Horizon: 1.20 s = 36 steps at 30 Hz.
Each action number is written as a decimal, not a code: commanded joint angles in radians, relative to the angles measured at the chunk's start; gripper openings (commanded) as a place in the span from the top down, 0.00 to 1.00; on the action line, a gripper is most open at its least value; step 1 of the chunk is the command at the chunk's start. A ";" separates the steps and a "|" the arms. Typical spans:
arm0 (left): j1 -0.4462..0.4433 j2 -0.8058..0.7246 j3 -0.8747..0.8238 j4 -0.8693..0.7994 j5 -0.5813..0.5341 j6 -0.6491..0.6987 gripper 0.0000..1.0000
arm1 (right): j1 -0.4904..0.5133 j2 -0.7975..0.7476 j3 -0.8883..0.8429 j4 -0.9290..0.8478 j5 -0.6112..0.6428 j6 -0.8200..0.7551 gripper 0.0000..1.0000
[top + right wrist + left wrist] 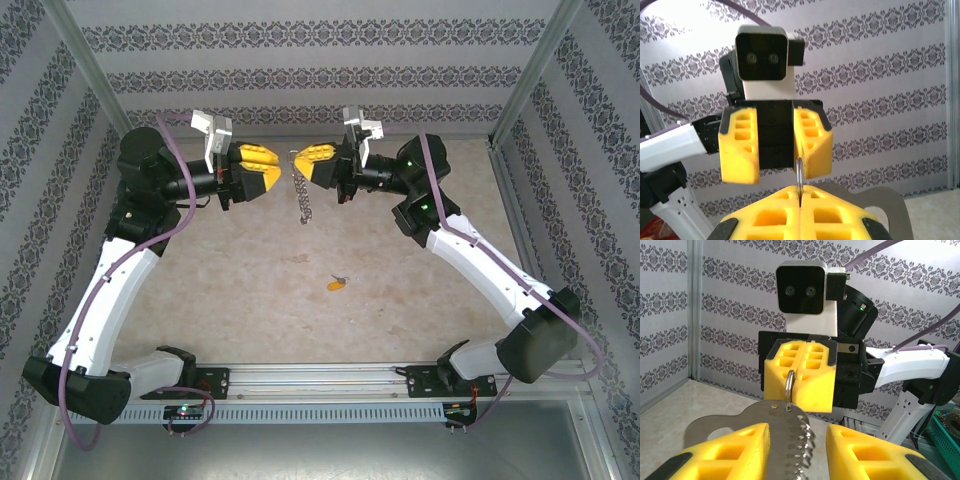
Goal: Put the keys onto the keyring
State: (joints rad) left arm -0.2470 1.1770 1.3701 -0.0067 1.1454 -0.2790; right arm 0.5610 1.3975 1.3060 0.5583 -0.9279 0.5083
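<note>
Silvery thin oval metal keyring (pixel 789 383) pinched edge-on by pressed-together right hand (pixel 298 161) | grey metal keys (pixel 303 198) dangle vertically beneath | spread left hand (pixel 277 168) faces it, just beside

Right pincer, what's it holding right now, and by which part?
The right pincer is shut on the keyring, pinching the loop's edge between its fingertips; the keys dangle from the loop's free part.

— What is your keyring (pixel 787 387) made of?
— You have thin, shiny metal there; the keys (pixel 805 440) are grey metal too.
— And the right fingers (pixel 812 390)?
— Matt yellow plastic. Your table (pixel 400 290) looks matt and speckled.
</note>
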 commanded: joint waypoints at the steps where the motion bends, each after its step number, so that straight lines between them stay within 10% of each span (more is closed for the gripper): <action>1: 0.003 0.007 0.015 0.093 0.025 -0.036 0.66 | 0.019 -0.022 -0.011 0.101 0.018 0.031 1.00; 36: -0.045 0.076 0.038 0.235 0.057 -0.118 0.76 | 0.054 0.026 -0.005 0.129 0.027 0.043 1.00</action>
State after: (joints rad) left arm -0.2749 1.2430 1.3746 0.1661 1.1824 -0.3832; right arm 0.6060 1.4075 1.3018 0.6411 -0.8829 0.5522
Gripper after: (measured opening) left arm 0.240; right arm 0.064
